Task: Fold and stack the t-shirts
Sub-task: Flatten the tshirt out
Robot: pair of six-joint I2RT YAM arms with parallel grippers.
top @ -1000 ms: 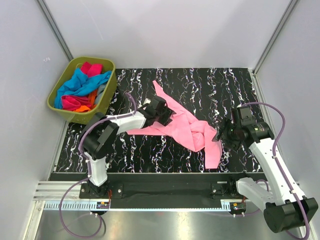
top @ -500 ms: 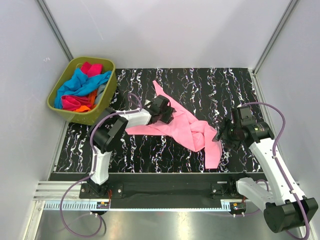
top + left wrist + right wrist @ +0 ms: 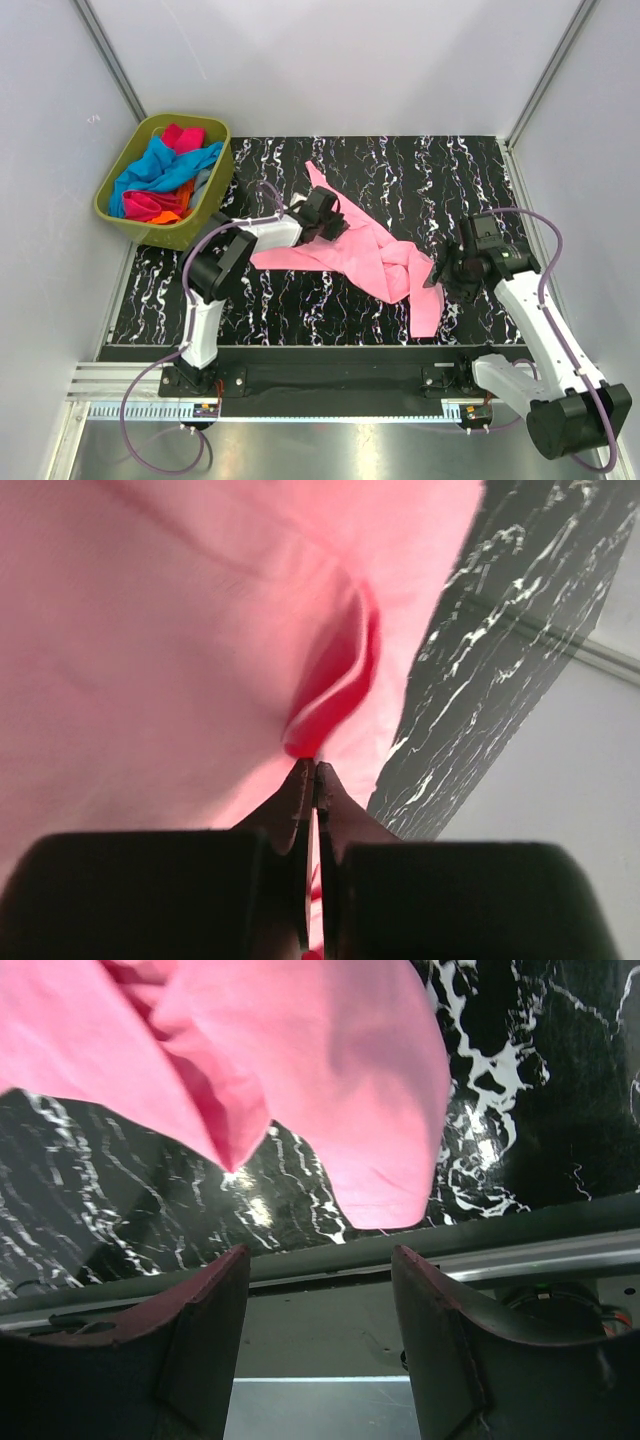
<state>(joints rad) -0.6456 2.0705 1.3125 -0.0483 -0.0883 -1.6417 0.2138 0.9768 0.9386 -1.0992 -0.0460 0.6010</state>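
Observation:
The light pink t-shirt point(image 3: 360, 257) lies crumpled across the middle of the black marbled table, one end hanging toward the front edge. My left gripper point(image 3: 335, 222) is at the shirt's upper left part. In the left wrist view it point(image 3: 314, 770) is shut on a raised fold of the pink cloth point(image 3: 150, 660). My right gripper point(image 3: 440, 272) hovers at the shirt's right end, open. In the right wrist view it point(image 3: 320, 1255) has nothing between its fingers, and the pink cloth point(image 3: 330, 1070) lies beyond them. More t-shirts point(image 3: 160, 180) in blue, magenta and orange fill the bin.
The olive-green bin point(image 3: 222, 190) stands at the table's back left corner, close to the left arm. Grey walls enclose the table point(image 3: 420, 170) on three sides. A metal rail runs along the front edge point(image 3: 500, 1260).
The left gripper has closed on a fold of the pink shirt after sliding slightly over it. The right gripper has stayed open and shifted a little.

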